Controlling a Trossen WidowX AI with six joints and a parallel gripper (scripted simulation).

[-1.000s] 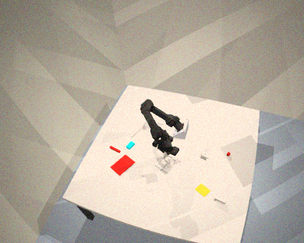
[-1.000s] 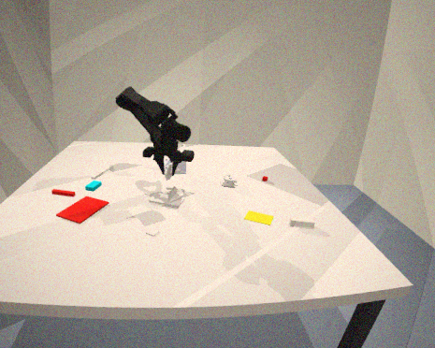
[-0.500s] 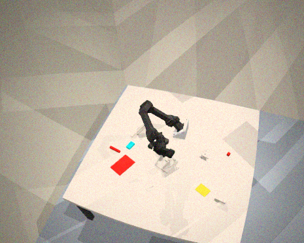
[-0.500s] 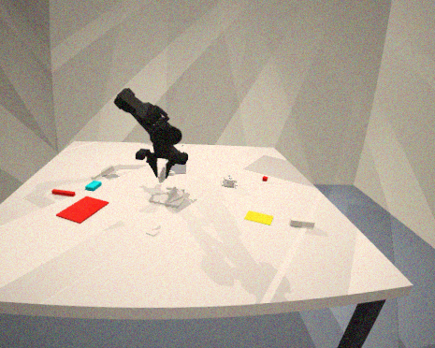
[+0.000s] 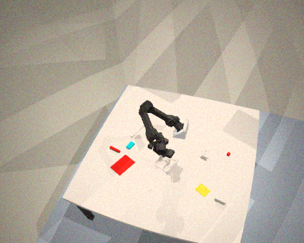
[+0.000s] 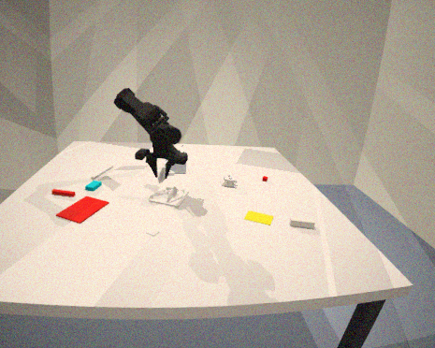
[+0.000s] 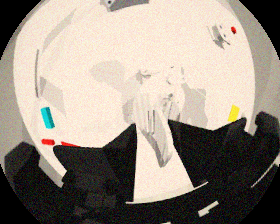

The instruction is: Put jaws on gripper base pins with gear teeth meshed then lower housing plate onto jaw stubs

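Note:
My gripper (image 6: 162,176) (image 7: 151,124) is shut on a pale grey jaw (image 7: 160,145), which hangs between the fingertips. It is held above the white gripper base (image 5: 161,165) (image 6: 158,199), clear of it in the exterior view. White raised parts (image 6: 172,193) show on the base; I cannot tell whether the other jaw is among them or whether any teeth mesh. A small white piece with short projections (image 5: 204,155) (image 6: 229,181) (image 7: 220,34) lies to the right. I cannot tell for certain which piece is the housing plate.
A grey panel (image 5: 182,134) (image 7: 128,5) is by the arm's base. A cyan block (image 5: 130,145) (image 6: 94,185), red bar (image 5: 115,149) and red sheet (image 5: 122,164) lie left. A yellow sheet (image 5: 202,190), grey bar (image 6: 302,224) and red cube (image 6: 265,179) lie right.

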